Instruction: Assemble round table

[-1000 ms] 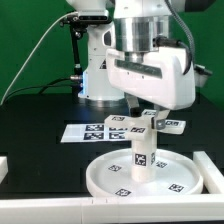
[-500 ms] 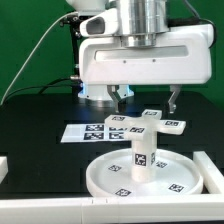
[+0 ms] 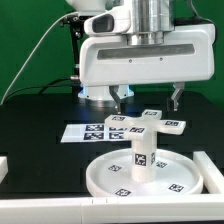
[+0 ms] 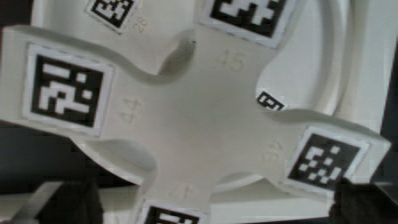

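- The round disc (image 3: 140,176) lies flat on the black table (image 3: 40,115), near the front edge in the exterior view.
- The short leg (image 3: 140,155) stands upright on the middle of the disc.
- The branched foot piece (image 3: 146,122) sits on top of the leg, its arms spread level and each carrying a black-and-white tag; up close in the wrist view the foot piece (image 4: 187,95) fills most of the picture, with the disc's rim (image 4: 347,80) curving beneath it.
- My gripper (image 3: 148,97) hangs above the foot piece with its fingers (image 3: 121,98) spread wide, one to each side, touching nothing and holding nothing.
- Behind the disc, the marker board (image 3: 90,131) lies flat on the table.
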Controlling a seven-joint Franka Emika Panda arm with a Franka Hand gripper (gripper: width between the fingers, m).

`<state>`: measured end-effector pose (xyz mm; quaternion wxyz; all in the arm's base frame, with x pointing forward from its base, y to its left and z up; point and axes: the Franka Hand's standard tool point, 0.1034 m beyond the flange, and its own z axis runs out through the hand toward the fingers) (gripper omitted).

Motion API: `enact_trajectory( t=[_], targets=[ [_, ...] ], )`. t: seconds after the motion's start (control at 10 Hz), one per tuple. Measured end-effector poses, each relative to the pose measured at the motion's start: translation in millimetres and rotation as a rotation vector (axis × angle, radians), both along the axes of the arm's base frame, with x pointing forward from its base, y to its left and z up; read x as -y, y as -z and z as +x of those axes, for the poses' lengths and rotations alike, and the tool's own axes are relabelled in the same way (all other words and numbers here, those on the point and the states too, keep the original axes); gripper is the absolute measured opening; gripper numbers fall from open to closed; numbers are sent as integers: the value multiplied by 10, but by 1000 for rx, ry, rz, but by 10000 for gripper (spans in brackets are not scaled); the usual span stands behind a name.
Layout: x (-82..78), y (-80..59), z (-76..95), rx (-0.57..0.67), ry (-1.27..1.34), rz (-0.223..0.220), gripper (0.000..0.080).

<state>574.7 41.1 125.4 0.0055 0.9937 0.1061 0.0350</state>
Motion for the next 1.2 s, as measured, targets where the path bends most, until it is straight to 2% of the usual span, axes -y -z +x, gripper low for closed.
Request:
enact_trajectory(
  t=[0.2, 0.6, 0.8, 1.2],
  targets=[
    [20, 27, -3, -1, -126, -13, 648],
    [35, 59, -52, -19, -91, -5, 648],
    [44, 128, -132, -32, -100, -12, 648],
    [-38, 235, -145, -35, -84, -16, 648]
  ],
)
